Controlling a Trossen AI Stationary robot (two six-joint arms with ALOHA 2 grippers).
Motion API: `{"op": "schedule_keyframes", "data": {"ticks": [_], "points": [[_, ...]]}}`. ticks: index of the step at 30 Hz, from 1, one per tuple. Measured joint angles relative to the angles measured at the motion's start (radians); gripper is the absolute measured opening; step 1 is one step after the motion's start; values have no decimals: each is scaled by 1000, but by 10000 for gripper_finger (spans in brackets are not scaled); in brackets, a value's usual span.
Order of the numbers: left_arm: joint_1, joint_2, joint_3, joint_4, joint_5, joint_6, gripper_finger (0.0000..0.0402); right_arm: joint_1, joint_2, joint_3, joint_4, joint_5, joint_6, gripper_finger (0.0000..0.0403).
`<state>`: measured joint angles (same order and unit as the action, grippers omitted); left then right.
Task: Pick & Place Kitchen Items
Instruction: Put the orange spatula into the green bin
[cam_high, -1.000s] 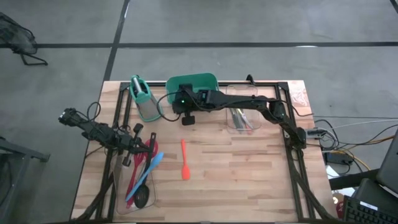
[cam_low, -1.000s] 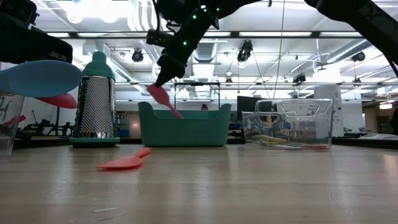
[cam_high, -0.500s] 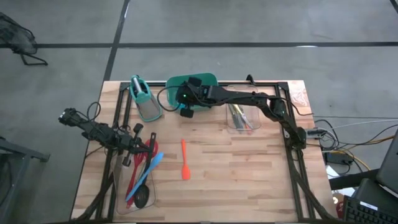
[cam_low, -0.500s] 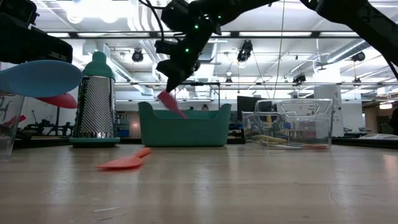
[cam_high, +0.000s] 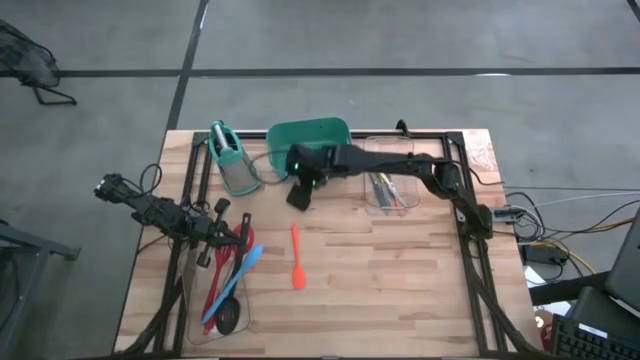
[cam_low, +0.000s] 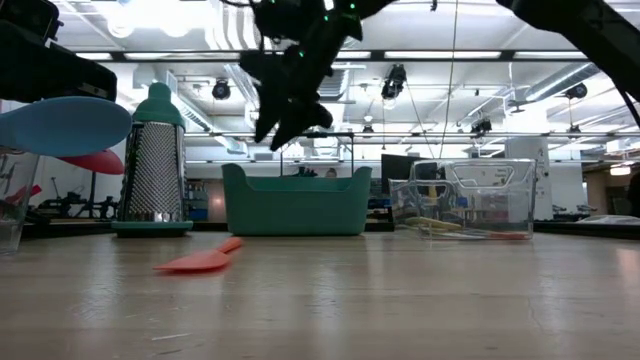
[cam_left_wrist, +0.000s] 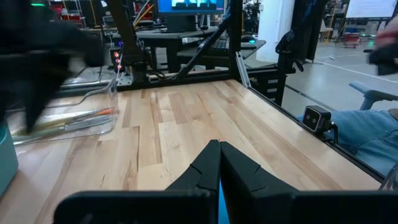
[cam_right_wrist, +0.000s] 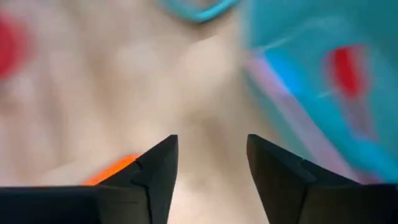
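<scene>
My right gripper (cam_high: 299, 193) (cam_low: 283, 135) (cam_right_wrist: 211, 146) hangs open and empty above the table, just in front of the green tub (cam_high: 312, 133) (cam_low: 295, 205). A blurred red shape (cam_right_wrist: 345, 68) shows inside the tub. An orange-red spatula (cam_high: 296, 257) (cam_low: 200, 260) lies flat on the table's middle. My left gripper (cam_high: 220, 228) (cam_left_wrist: 219, 152) is shut and waits over the far end of a clear bin (cam_high: 190, 310) at the near left. That bin holds a red utensil (cam_high: 215, 285), a blue spatula (cam_high: 243, 262) (cam_low: 60, 125) and a black ladle (cam_high: 228, 318).
A metal grater with a teal handle (cam_high: 232, 160) (cam_low: 155, 160) stands left of the tub. A second clear bin (cam_high: 392, 185) (cam_low: 470, 200) with utensils sits right of the tub, under the right arm. Bare wood lies between the orange-red spatula and the right edge.
My right gripper, holding a pink spatula that pointed down, lowered it over the green tub's left part and opened. The spatula has left the fingers and is hidden behind the tub's wall. The gripper has since drawn back slightly toward the near edge.
</scene>
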<state>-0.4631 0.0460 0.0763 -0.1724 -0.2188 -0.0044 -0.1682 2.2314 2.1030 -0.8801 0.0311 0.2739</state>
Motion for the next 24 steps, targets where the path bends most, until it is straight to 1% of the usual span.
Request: {"op": "schedule_keyframes", "data": {"ticks": [1, 3, 7, 8, 12, 16, 20, 24], "points": [[0, 0, 0, 0, 0, 0, 10, 22, 0, -3, 0, -29, 32, 195], [0, 0, 0, 0, 0, 0, 10, 73, 3, -15, -6, -55, 74, 204], [0, 0, 0, 0, 0, 0, 10, 173, 10, -26, -24, -58, 213, 222], [0, 0, 0, 0, 0, 0, 10, 195, 10, -29, -23, -48, 249, 228], [0, 0, 0, 0, 0, 0, 10, 270, 29, -37, -13, 46, 362, 262], [0, 0, 0, 0, 0, 0, 10, 334, 83, -38, 5, 123, 434, 299], [0, 2, 0, 0, 0, 0, 10, 369, 123, -33, 55, 150, 441, 326], [0, 2, 0, 0, 0, 0, 10, 393, 136, -33, 45, 156, 475, 335]]}}
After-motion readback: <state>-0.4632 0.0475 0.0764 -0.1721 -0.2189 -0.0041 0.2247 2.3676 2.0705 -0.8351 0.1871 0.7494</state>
